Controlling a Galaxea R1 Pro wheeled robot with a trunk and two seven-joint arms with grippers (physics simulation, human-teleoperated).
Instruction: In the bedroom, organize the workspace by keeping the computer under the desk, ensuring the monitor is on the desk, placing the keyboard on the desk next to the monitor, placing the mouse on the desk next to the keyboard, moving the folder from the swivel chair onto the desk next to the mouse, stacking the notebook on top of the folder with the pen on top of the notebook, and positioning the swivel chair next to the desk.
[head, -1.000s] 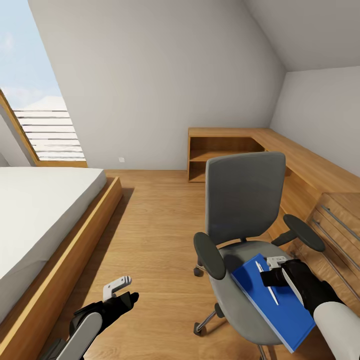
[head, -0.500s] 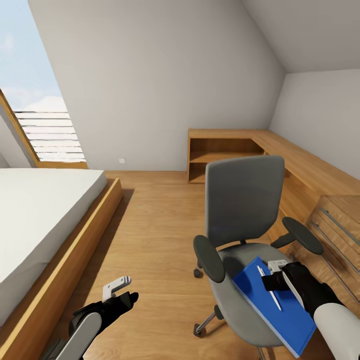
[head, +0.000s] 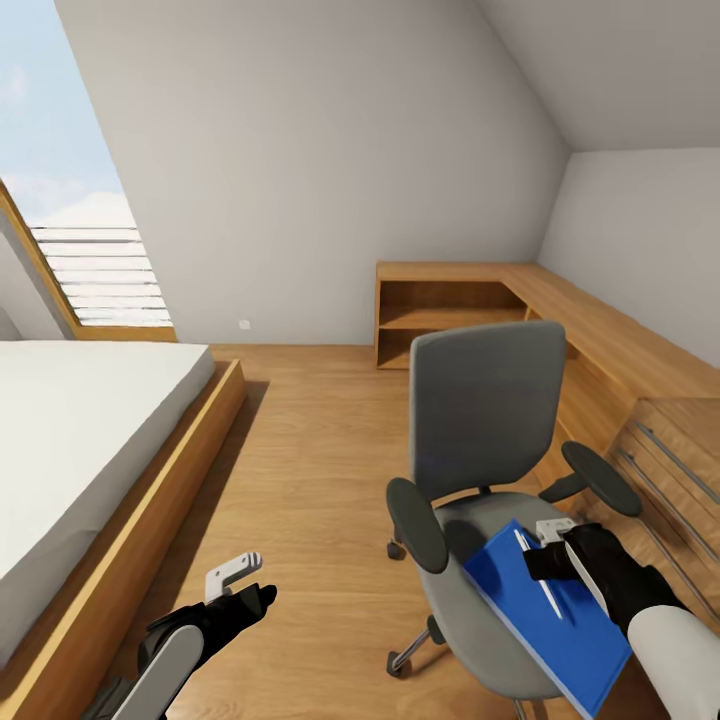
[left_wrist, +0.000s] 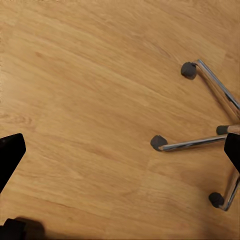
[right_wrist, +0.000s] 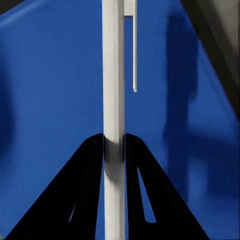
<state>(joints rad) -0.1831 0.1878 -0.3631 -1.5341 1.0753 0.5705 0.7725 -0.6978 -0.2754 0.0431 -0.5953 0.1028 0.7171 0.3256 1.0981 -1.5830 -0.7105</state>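
Right gripper (right_wrist: 114, 145) clamped on the pen (right_wrist: 113, 100) over the folder (right_wrist: 55, 80).

The folder lies tilted on the swivel chair (head: 485, 400) seat, at four o'clock in the head view. The left gripper (head: 245, 580) hangs with fingers apart above the wood floor (left_wrist: 90, 100) at seven o'clock, near the chair's chrome base (left_wrist: 200, 142). The bed (head: 70, 420) sits at nine o'clock.

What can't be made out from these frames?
- Folder: head view, near corner cut off by the edge, right side behind the right gripper.
- Chair base: partly hidden by its seat.
- Pen: right wrist view, both ends cut off.
- Left gripper: jaw gap unclear.
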